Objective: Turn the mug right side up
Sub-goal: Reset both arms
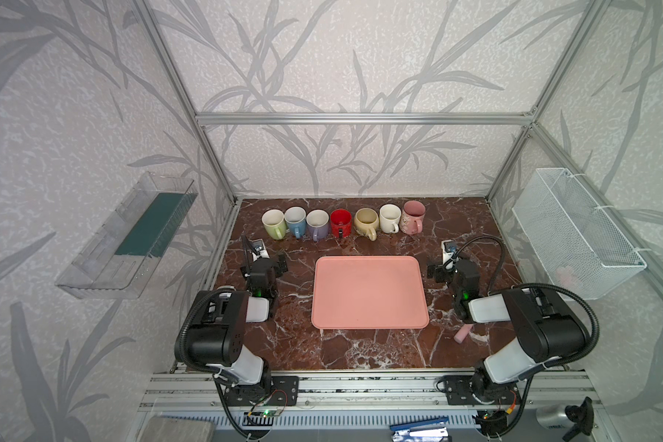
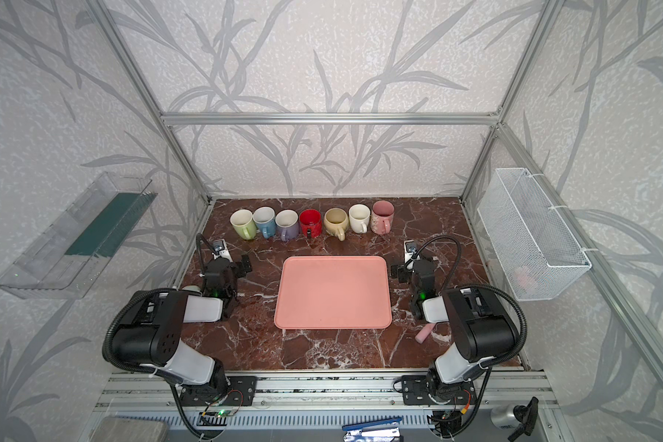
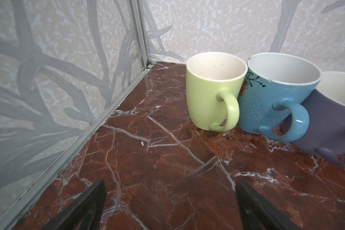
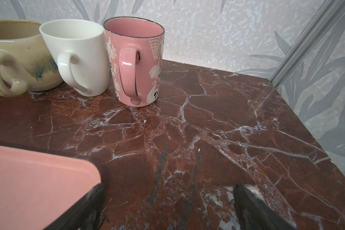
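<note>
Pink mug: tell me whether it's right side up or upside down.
Right side up: the pink mug stands base down on the table, open mouth on top, pink inside showing.

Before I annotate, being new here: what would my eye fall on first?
A row of seven colourful mugs, all mouth-up, lines the back of the marble table, green mug at the robot's left end, pink mug at its right. A pink tray lies mid-table between the left gripper and right gripper, both open.
</note>
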